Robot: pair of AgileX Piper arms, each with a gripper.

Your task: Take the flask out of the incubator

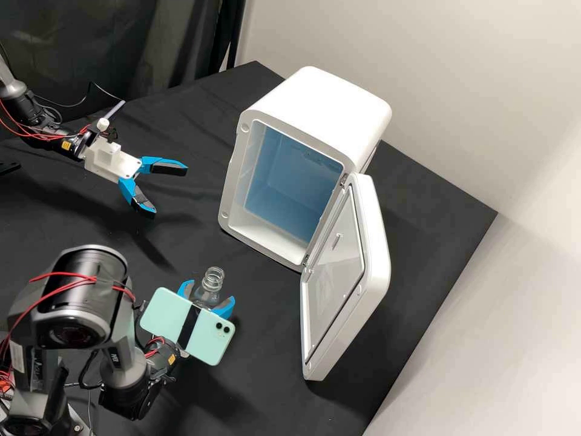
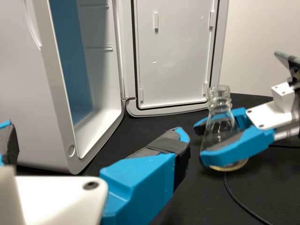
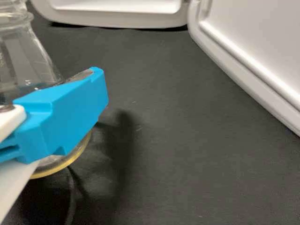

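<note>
The clear glass flask (image 1: pixel 212 281) is held upright just above the front of the black bench, outside the white incubator (image 1: pixel 327 109). My right gripper (image 1: pixel 209 297) is shut on the flask's body, one blue finger on each side; the left wrist view shows this gripper (image 2: pixel 201 140) on the flask (image 2: pixel 219 112). In the right wrist view one finger (image 3: pixel 61 112) presses the flask (image 3: pixel 23 61). The incubator's door (image 1: pixel 357 284) hangs wide open and its blue inside is empty. My left gripper (image 1: pixel 168 191) is open in the air, left of the incubator's opening.
The open door (image 2: pixel 173 51) juts toward the bench's front right, close to the right arm. The bench edge (image 1: pixel 436 321) runs diagonally at the right before a white wall. A thin cable (image 2: pixel 239 197) lies on the bench by the flask. Bare black cloth lies between the arms.
</note>
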